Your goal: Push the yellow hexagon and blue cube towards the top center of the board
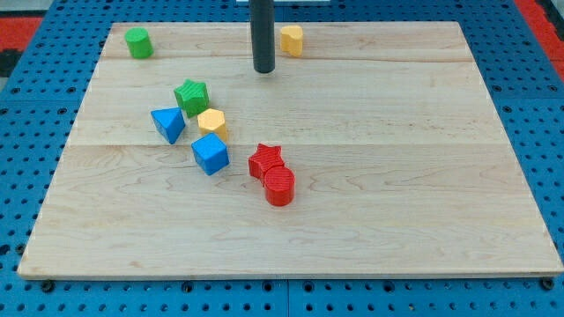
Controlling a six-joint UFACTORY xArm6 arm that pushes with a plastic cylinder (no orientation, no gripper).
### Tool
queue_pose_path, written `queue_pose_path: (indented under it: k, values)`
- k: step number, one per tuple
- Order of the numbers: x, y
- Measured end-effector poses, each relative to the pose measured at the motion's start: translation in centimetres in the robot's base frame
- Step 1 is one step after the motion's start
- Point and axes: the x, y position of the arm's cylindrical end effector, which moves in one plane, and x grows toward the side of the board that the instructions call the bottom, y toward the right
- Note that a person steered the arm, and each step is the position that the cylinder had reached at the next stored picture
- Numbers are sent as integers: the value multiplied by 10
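My tip stands on the wooden desk near the view's top center, at the lower end of the straight dark rod. The arm has no jaws, so there is no open or holding state to tell; the tip touches no block.

The yellow hexagon lies at about 7 o'clock from my tip, well apart from it, in the left middle part of the desk. The blue cube lies just beside the hexagon at its 6 o'clock, so it is also at about 7 o'clock from my tip, but farther away.

A green star is just beside the hexagon at 11 o'clock. A blue triangular block stands near the hexagon at 9 o'clock.

A red star is at 3 o'clock of the blue cube, and a red cylinder touches it at 5 o'clock.

A second yellow block is close to my tip, at about 1 o'clock; its shape I cannot tell surely. A green cylinder stands near the top left corner.
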Motion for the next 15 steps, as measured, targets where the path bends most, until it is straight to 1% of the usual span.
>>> queue_pose_path:
  k: [1,2,3,6,7,8,9,10,11,12,13,14,15]
  values:
    - [24,3]
    - [57,17]
    - [114,12]
    - [119,15]
    - [119,56]
    - [163,152]
    - [267,129]
    - [295,14]
    - [266,-66]
    - [203,-62]
    - [164,-69]
    - [162,-98]
    - [127,-76]
